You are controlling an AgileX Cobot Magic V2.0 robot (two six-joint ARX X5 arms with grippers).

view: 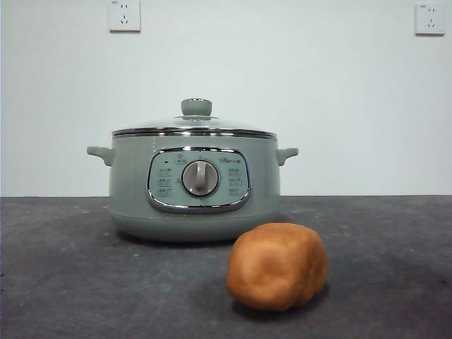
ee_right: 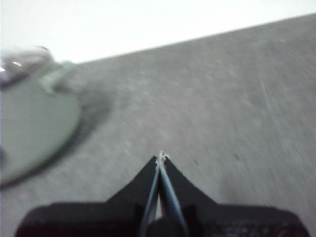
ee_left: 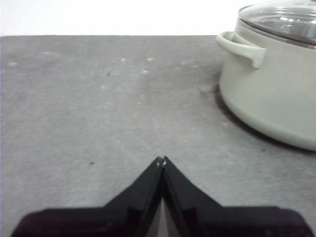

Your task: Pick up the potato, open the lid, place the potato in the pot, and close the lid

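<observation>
Since neither arm has begun, the potato (view: 277, 266) lies free on the counter (view: 70, 282) at lower right of the front frame, just before the pot (view: 194, 183), whose lid (view: 194, 127) sits on. Left gripper (ee_left: 161, 160) and right gripper (ee_right: 161, 157) are clenched, empty.

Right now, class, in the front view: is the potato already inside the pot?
No. The potato sits on the table in front of the pot, whose lid is on.

A lumpy orange-brown potato (view: 277, 266) sits before the sage-green pot (view: 192, 183), its glass lid (view: 195, 126) closed, on a grey table.
</observation>
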